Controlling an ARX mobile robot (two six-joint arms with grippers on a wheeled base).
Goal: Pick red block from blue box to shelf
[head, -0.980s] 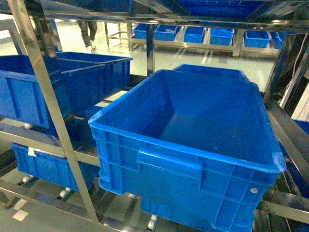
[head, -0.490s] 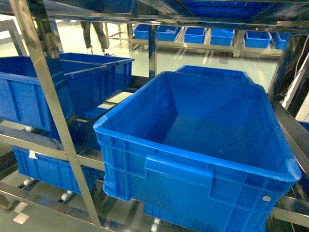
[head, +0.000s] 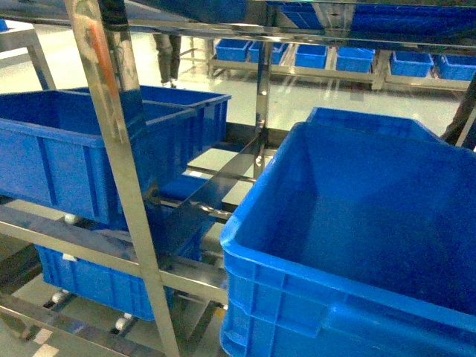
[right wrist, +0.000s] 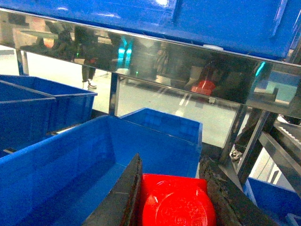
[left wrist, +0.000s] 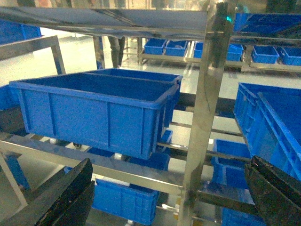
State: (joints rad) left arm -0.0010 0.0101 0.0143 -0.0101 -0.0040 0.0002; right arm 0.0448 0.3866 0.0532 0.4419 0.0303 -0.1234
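Head looks down into shelf (head: 119, 149); both wrists face forward, low; all share blue crates (left wrist: 94, 108).

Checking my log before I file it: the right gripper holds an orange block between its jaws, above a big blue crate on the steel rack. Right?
Not quite: the block is red, not orange, as the right wrist view shows. The rest stands: the right gripper holds it between its jaws, above a big blue crate on the steel rack.

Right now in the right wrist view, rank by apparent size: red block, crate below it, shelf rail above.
1. Crate
2. Shelf rail
3. Red block, held in the right pincer; its nearness inflates it.
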